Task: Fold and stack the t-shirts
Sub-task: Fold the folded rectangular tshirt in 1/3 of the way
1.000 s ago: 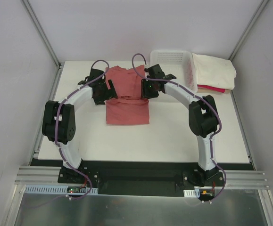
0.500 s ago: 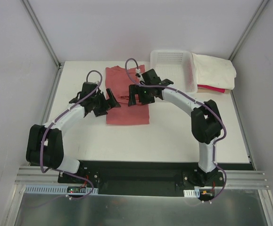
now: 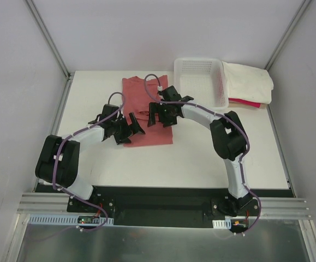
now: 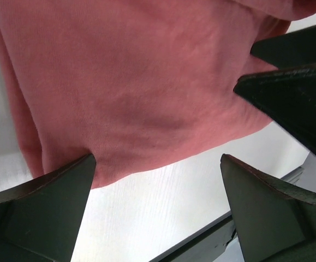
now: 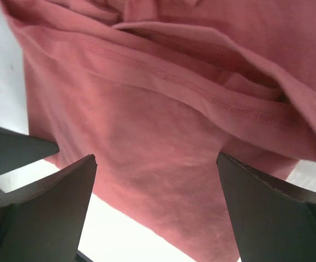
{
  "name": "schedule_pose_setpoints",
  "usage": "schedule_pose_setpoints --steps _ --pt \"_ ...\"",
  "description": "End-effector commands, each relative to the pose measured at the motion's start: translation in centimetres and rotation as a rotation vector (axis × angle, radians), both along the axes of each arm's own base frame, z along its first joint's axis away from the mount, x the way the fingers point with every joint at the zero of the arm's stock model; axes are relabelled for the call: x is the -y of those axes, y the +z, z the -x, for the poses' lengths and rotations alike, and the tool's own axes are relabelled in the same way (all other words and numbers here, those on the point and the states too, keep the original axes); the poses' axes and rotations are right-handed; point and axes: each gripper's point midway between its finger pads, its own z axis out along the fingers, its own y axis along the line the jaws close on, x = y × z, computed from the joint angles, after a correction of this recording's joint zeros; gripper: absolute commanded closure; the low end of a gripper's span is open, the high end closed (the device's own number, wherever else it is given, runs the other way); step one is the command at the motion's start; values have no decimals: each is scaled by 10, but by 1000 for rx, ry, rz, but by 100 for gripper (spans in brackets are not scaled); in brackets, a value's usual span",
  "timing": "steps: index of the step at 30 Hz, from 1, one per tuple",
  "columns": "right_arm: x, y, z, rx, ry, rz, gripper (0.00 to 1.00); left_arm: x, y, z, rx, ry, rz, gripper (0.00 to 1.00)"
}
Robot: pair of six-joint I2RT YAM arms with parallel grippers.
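Both hands hover over salmon t-shirt.

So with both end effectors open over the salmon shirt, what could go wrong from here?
The left end effector and right end effector hang close together over the salmon t-shirt, each seemingly in the other's wrist view, so they could collide. Seen from the right wrist, its folded layers lie loose; a pinch might catch only the top layer and drag the fold open.
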Motion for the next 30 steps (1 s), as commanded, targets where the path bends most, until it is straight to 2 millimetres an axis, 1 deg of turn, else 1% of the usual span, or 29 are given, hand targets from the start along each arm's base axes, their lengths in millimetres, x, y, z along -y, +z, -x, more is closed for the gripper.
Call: schedule_pose_setpoints --steps 1,2,4,5,6,7,8,9,10,11,12,13,14,15,16,17,18,19,20,22,23,24,25,26,27,28,29,30 --pt "-14 19 -34 114 -46 -35 3 -1 -11 9 -12 -16 -3 1" --pt "-12 18 -42 140 -66 -22 3 -3 -14 12 -16 -19 -11 1" --pt "-17 19 -58 193 -82 -25 3 -5 -19 15 -29 -21 -18 1" --pt "-15 17 -67 216 -105 -7 3 -5 -20 16 -33 -20 -21 1" --pt "-16 10 -74 217 -115 3 3 -5 -21 17 -35 -22 -21 1" --pt "-21 21 -86 248 -121 -17 3 -6 -22 19 -39 -26 -24 1" --pt "-22 23 -94 266 -135 -15 3 -6 -23 19 -40 -25 -26 1" --pt "-24 16 -101 266 -143 -11 3 -6 -23 20 -43 -26 -26 1" --pt "-30 33 -114 309 -153 -40 3 -7 -24 22 -47 -28 -26 1" --pt "-31 37 -122 329 -170 -41 3 -7 -24 23 -46 -28 -28 1" --pt "-31 31 -128 330 -179 -35 3 -7 -24 24 -48 -30 -26 1" --pt "-33 37 -134 347 -182 -46 3 -7 -25 25 -49 -31 -27 1" --pt "-36 48 -142 375 -193 -59 3 -7 -22 25 -45 -32 -25 1" --pt "-35 53 -147 387 -198 -64 3 -7 -22 25 -41 -31 -25 1" --pt "-36 59 -147 391 -189 -74 3 -7 -20 25 -36 -32 -22 1" --pt "-36 73 -146 410 -172 -89 3 -6 -15 24 -23 -33 -18 1" --pt "-35 81 -143 420 -152 -93 3 -6 -12 22 -11 -34 -16 1" --pt "-41 91 -133 418 -103 -123 3 -4 -5 19 2 -35 -3 1" --pt "-38 109 -123 433 -72 -137 3 -2 3 18 20 -39 10 1" --pt "-40 125 -103 439 -21 -158 3 2 16 13 55 -48 30 1" --pt "-35 154 -93 479 -18 -178 3 2 28 10 87 -46 38 1" --pt "-29 142 -79 454 -6 -147 3 2 32 11 95 -45 39 1" --pt "-21 148 -74 469 -25 -134 3 0 37 12 108 -39 35 1" --pt "-9 176 -65 506 -47 -153 3 -4 49 12 149 -24 26 1" --pt "3 156 -51 459 -58 -116 3 -9 46 19 139 -15 9 1" --pt "14 158 -46 467 -81 -100 3 -13 47 23 144 -1 -7 1" --pt "26 177 -32 494 -96 -115 3 -22 54 24 179 36 -37 1" --pt "36 155 -17 455 -96 -88 3 -28 47 34 150 48 -64 1"
